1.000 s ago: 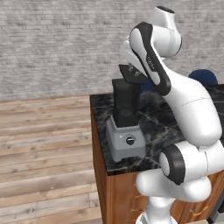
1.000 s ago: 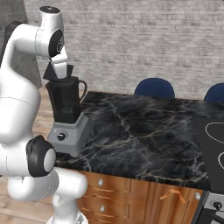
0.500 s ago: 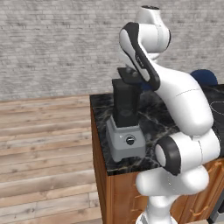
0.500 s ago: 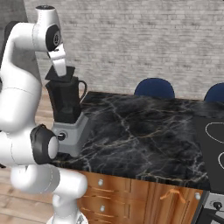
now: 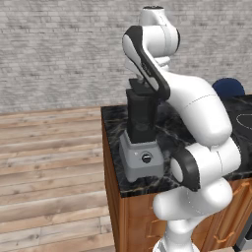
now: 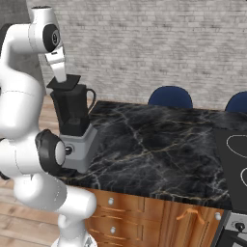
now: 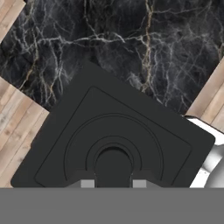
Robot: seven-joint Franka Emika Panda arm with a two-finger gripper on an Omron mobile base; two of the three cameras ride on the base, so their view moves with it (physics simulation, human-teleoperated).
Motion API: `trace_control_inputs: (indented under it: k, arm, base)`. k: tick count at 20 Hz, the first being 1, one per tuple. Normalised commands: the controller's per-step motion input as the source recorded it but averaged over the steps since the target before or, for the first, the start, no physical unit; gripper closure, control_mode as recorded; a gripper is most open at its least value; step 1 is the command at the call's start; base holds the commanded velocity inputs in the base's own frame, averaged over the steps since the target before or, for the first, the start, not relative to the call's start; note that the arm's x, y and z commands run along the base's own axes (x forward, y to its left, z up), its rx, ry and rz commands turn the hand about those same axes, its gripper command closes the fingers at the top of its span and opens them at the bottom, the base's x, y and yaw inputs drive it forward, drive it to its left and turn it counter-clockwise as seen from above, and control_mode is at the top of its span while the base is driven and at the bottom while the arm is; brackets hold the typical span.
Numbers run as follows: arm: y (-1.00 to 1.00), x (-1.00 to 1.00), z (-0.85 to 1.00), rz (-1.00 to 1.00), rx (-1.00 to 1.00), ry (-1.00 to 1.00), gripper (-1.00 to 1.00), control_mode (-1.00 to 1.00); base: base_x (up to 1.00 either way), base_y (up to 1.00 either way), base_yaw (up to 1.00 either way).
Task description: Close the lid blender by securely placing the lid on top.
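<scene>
light: even, soft, moderately bright | shadows: faint, diffuse | glare: none | focus: sharp overall, slightly soft base views | distortion: none at edges

From the left base view we lose the lid (image 5: 142, 91) partly behind the arm; we cannot tell whether it sits flush on the blender (image 5: 142, 133). In the hand view the lid's corner is cut off at seven o'clock, and the gripper (image 7: 113, 183) fingertips barely peek out. At three o'clock, the right base view crops a blue chair (image 6: 240, 102).
</scene>
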Motion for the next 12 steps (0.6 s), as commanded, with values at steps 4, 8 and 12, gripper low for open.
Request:
trace_control_inputs:
  k: [4, 8, 12]
  arm:
    - [0.05, 0.1, -0.09, -0.06, 0.0, 0.01, 1.0, -1.0]
    - [0.0, 0.01, -0.21, -0.04, 0.0, 0.0, 1.0, -1.0]
    - [0.0, 0.0, -0.18, -0.02, -0.01, 0.0, 1.0, -1.0]
  base:
    - [0.0, 0.0, 0.0]
    - [0.0, 0.0, 0.0]
    - [0.0, 0.0, 0.0]
